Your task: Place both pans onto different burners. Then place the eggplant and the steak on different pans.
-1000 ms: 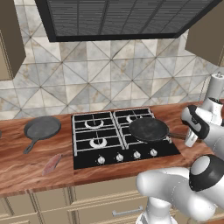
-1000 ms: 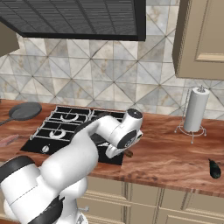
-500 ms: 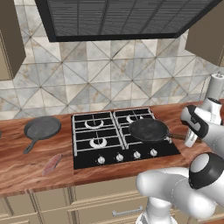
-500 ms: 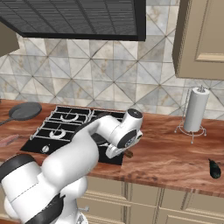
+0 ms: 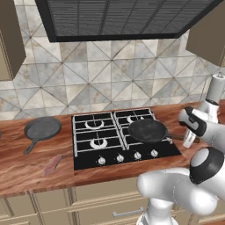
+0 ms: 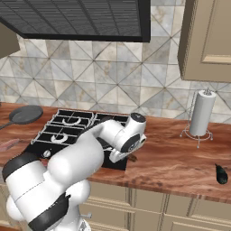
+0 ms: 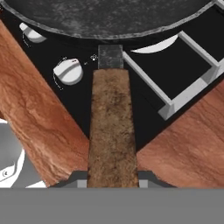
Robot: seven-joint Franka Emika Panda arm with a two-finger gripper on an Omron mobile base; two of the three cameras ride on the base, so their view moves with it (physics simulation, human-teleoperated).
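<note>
Dark pan [image 5: 147, 130] on front-right burner (handle [image 7: 111, 131] between fingers [image 7: 148, 178])

2 pans: 1 dark pan [image 5: 147, 130] on the front right burner of the cooktop [image 5: 123, 154], and 1 grey pan [image 5: 42, 128] on the desk [image 5: 26, 169] left of it. 4 burners [image 5: 97, 143], and 4 silver knobs [image 5: 119, 157] in a row. 1 steak [image 5: 52, 165], 1 eggplant [image 6: 221, 173], 1 paper towel roll [image 6: 200, 113] on its stand.
</note>
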